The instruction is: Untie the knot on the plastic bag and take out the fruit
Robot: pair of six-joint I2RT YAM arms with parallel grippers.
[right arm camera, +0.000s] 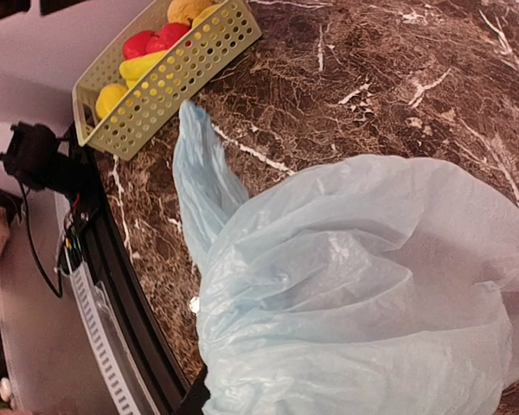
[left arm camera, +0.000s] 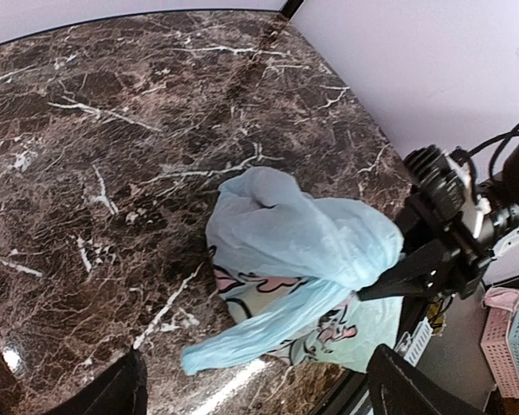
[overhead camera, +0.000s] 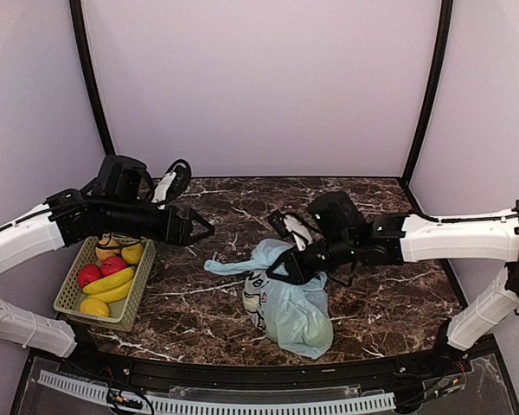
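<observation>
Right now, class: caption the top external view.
Right gripper at the plastic bag; left gripper hangs open beside the fruit basket.

No words, numbers or brand marks can be read anywhere on the tabletop (left arm camera: 112,173). The only marking is the print (left arm camera: 259,290) on the crumpled pale blue plastic bag (left arm camera: 303,225): dark outlines with pink patches, cartoon-like, folded into the creases. From overhead, a few dark strokes show on the bag's left side, too small to make out as letters.
</observation>
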